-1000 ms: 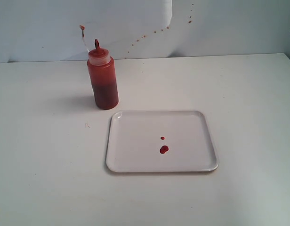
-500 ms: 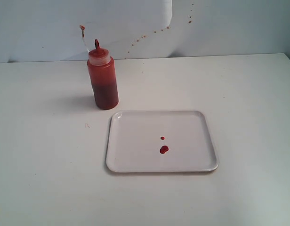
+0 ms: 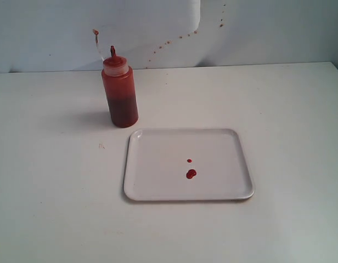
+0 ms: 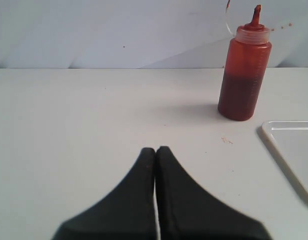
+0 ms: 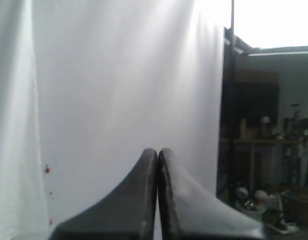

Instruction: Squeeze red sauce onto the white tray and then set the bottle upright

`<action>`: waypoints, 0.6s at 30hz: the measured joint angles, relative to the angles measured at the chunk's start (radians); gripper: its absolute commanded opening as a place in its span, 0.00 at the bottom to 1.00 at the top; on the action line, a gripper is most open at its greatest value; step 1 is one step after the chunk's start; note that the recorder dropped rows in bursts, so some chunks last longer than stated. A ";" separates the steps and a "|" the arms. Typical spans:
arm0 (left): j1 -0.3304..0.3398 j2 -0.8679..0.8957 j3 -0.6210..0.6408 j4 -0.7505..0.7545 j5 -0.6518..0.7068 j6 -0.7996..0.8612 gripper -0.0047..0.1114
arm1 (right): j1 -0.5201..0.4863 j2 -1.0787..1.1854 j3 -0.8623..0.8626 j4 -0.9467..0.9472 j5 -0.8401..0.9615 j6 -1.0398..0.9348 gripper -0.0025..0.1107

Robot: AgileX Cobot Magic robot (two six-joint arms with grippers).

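Nothing on the table has shifted in the last second; only a dark sliver at the exterior view's upper right edge has gone. The translucent cylindrical plastic squeeze bottle [image 3: 120,96], tinted red, stands upright on the white table [image 3: 48,192], just beyond the far left corner of the flat rectangular white plastic tray [image 3: 152,186], close to it but not touching. Its narrow red nozzle [image 3: 112,52] points straight up, and a thin strap curls off beside it, too fine to identify. Two small glossy blobs of red sauce [image 3: 191,173] sit near the tray's middle. Small red specks [image 3: 221,24] dot the white backdrop sheet [image 3: 268,33].

Neither arm appears in the exterior view. The left gripper [image 4: 155,150] has its black jaws pressed together, holding nothing, well short of the bottle; the tray is cut off at that picture's edge. The right gripper [image 5: 158,151] is likewise closed and empty, facing a white curtain [image 5: 119,75], with a dim, blurred room beyond.
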 measured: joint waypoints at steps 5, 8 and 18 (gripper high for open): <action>0.000 0.000 0.000 0.000 0.000 0.000 0.04 | 0.000 -0.242 0.087 0.000 -0.142 0.000 0.02; 0.000 0.000 0.000 0.000 0.000 0.000 0.04 | 0.000 -0.329 0.109 0.000 -0.195 0.000 0.02; 0.000 0.000 0.000 0.000 -0.002 0.000 0.04 | 0.000 -0.342 0.148 -0.089 -0.207 0.212 0.02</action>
